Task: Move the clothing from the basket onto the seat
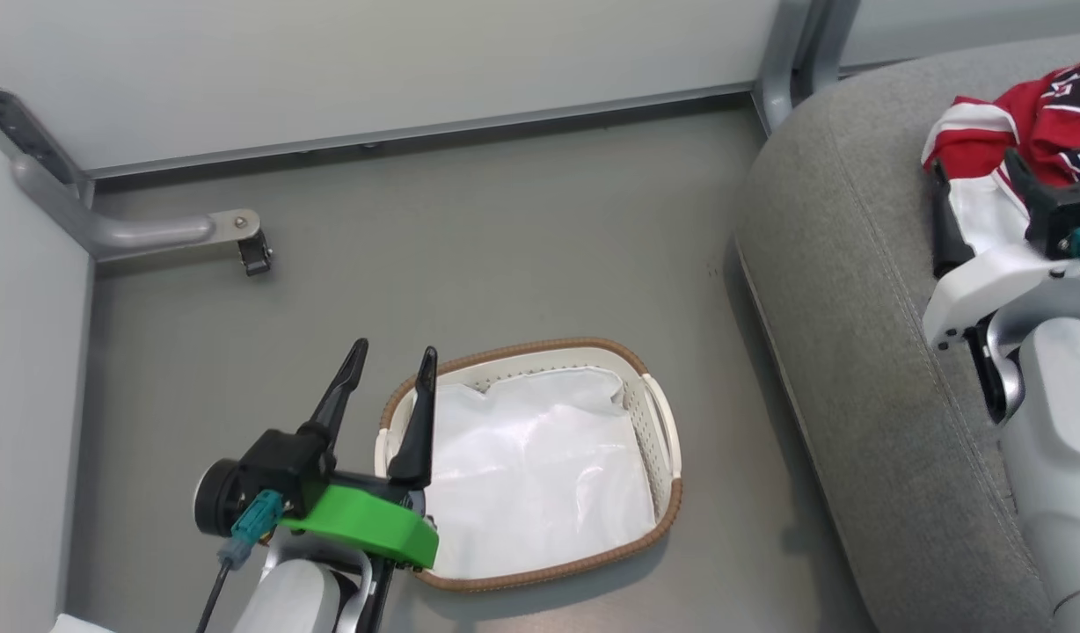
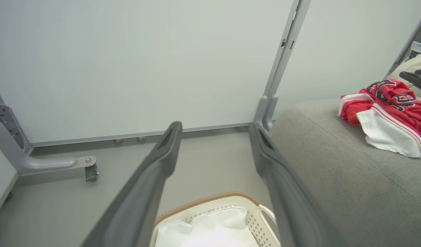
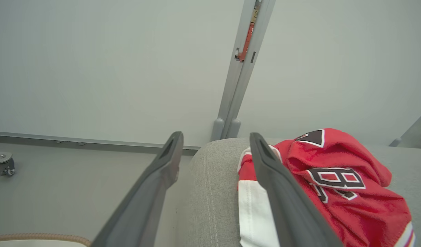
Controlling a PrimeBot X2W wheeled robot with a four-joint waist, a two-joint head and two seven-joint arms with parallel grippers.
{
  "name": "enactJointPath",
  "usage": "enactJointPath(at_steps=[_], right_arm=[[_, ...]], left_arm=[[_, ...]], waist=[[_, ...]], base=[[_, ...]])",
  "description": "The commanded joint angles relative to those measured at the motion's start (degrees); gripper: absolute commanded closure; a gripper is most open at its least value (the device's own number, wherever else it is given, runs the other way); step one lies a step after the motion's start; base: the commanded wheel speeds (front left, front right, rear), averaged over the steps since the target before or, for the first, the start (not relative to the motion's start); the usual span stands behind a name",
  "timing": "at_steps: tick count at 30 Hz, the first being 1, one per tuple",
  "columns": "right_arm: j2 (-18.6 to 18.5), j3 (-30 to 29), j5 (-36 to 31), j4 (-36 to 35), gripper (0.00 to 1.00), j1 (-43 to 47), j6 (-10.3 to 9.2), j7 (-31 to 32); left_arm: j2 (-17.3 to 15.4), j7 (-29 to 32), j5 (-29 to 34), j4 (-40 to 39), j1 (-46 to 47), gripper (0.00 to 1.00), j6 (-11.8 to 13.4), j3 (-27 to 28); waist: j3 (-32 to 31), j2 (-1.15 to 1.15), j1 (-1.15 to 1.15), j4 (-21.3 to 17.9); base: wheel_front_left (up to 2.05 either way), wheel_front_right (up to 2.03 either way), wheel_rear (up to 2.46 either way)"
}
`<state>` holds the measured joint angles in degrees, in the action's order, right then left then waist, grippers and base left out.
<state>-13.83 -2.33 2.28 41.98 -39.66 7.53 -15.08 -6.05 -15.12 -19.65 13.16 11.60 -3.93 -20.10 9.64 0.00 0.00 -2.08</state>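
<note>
Both our tools gape wide: right tool [image 1: 973,163] by crumpled red clothing [image 1: 1052,104] on the woven grey seat [image 1: 857,308], left tool [image 1: 395,349] beside the perforated, rounded basket [image 1: 661,422].

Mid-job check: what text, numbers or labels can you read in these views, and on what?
"B": black letter with white outline on the red jersey lying on the sofa cushion. The letters beside it are folded under and unreadable.
Red tag on the grey wall post: too small to read.
</note>
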Motion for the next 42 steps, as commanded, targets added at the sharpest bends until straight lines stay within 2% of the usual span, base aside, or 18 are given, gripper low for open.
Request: enactJointPath(at_steps=[1,5,12,16,24,42], right_arm=[[0.73,0.46,1.00,-1.08,0.00,2.19,-0.08,-0.12],[2.87,1.17,2.56,-5.26,0.00,7.26,-0.08,-0.11],[9.04,-0.32,3.87,-13.50,0.00,18.70,-0.08,-0.12],[10.60,0.74,1.68,-16.65,0.00,24.44,-0.08,-0.11],[10.78,4.70,4.75,-21.36,0.00,32.91,-0.08,-0.11],[10.81,6.52,6.39,-21.63,0.00,33.99,-0.08,-0.12]], left_arm=[[0.13,-0.04,0.67,0.19,-1.84,0.00,0.40,1.22],[0.81,-0.04,1.02,0.30,-4.90,0.00,0.87,4.70],[1.89,-0.04,0.50,0.98,-9.92,0.00,0.45,9.30],[2.29,-0.04,0.87,1.23,-11.99,0.00,0.09,10.93],[2.84,-0.04,0.82,0.50,-16.26,0.00,-0.49,13.21],[3.16,-0.04,1.18,-0.40,-18.46,0.00,-0.97,15.05]], waist=[[-3.93,0.00,0.00,3.68],[-5.57,0.00,0.00,5.37],[-8.01,0.00,0.00,7.35],[-8.91,0.00,0.00,7.68],[-10.06,0.00,0.00,6.52],[-10.29,0.00,0.00,5.06]], base=[[0.00,0.00,0.00],[0.00,0.00,0.00],[0.00,0.00,0.00],[0.00,0.00,0.00],[0.00,0.00,0.00],[0.00,0.00,0.00]])
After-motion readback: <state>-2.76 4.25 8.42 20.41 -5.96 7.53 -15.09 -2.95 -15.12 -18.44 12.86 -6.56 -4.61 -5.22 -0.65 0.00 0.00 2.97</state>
